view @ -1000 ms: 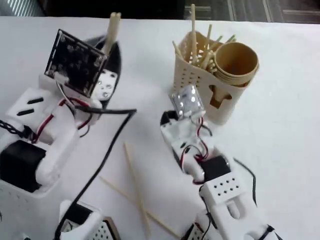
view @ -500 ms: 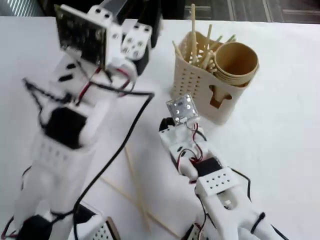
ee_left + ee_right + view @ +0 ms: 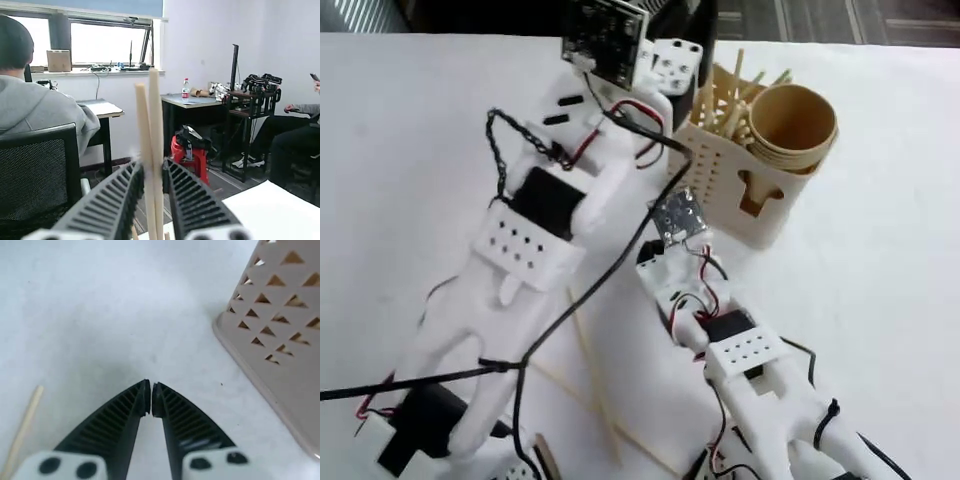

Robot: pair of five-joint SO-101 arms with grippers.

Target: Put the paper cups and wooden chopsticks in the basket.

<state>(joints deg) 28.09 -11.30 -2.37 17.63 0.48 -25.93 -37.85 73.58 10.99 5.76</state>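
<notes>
The beige perforated basket [image 3: 725, 170] stands at the back of the table with stacked paper cups [image 3: 790, 125] and several wooden chopsticks [image 3: 725, 105] in it. My left gripper [image 3: 152, 167] is shut on two wooden chopsticks [image 3: 152, 120] that stick up past its fingertips; in the high view this left gripper [image 3: 688, 45] hangs at the basket's back left corner. My right gripper [image 3: 150, 390] is shut on nothing, low over the white table just left of the basket [image 3: 280, 350]. Two more chopsticks [image 3: 592, 375] lie crossed on the table near the front.
A black cable [image 3: 610, 270] runs from the left arm across the table between the two arms. One loose chopstick end [image 3: 22, 427] lies beside the right gripper. Open table stretches to the right of the basket.
The left arm has swung from the table's left side across to the basket, carrying its chopsticks. The right arm has shifted slightly back and left.
</notes>
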